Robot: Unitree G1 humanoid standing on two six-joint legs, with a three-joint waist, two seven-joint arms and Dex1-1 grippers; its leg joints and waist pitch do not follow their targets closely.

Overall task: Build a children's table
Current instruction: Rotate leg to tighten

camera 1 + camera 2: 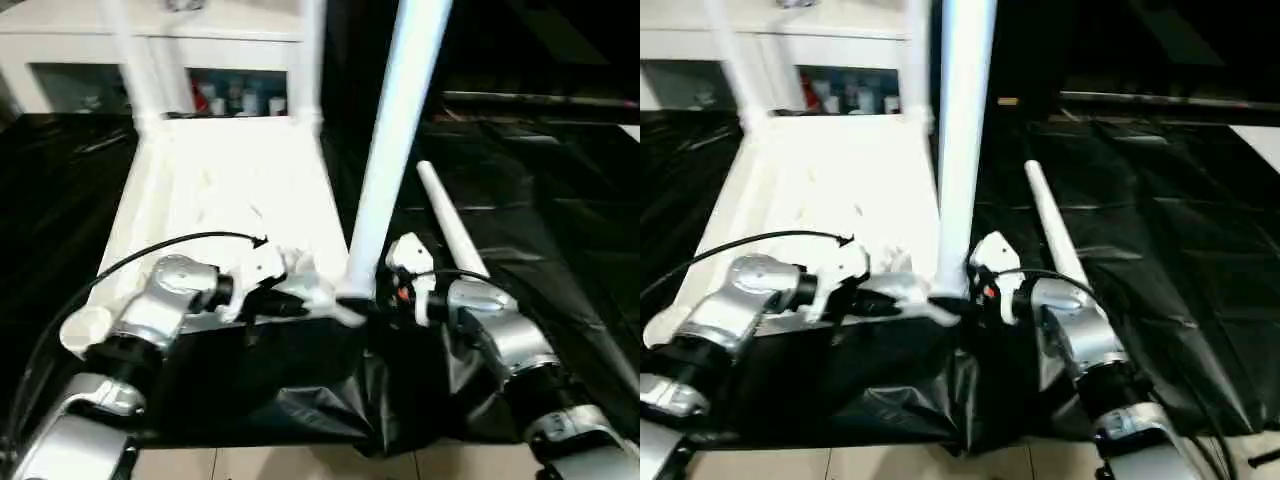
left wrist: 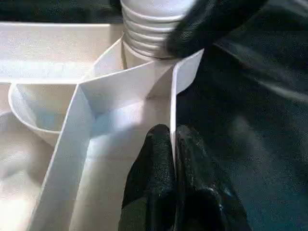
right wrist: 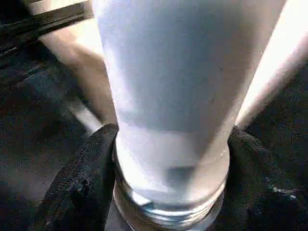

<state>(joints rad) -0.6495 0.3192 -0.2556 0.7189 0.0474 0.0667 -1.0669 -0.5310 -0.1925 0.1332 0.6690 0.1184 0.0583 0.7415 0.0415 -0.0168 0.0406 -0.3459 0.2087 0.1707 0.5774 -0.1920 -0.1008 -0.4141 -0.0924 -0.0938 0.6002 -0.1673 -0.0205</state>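
The children's table lies upside down: its white ribbed tabletop (image 1: 230,190) rests on a black sheet. Two legs (image 1: 130,60) (image 1: 310,60) stand in the far corner sockets. A third leg (image 1: 395,130) stands nearly upright in the near right corner socket, its threaded end (image 2: 154,29) sitting at the socket mouth. My right gripper (image 3: 171,144) is at the base of that leg, one black finger (image 3: 86,178) pressed on each side. My left gripper (image 2: 171,132) is shut on the tabletop's thin side wall (image 2: 185,72) just beside that socket. Another leg (image 1: 450,220) lies loose on the sheet to the right.
The near left corner socket (image 1: 85,328) stands open beside my left forearm. A white glass-doored cabinet (image 1: 60,50) stands behind the tabletop. The black sheet (image 1: 560,200) covers the floor to both sides, with pale floor tiles (image 1: 300,465) at its near edge.
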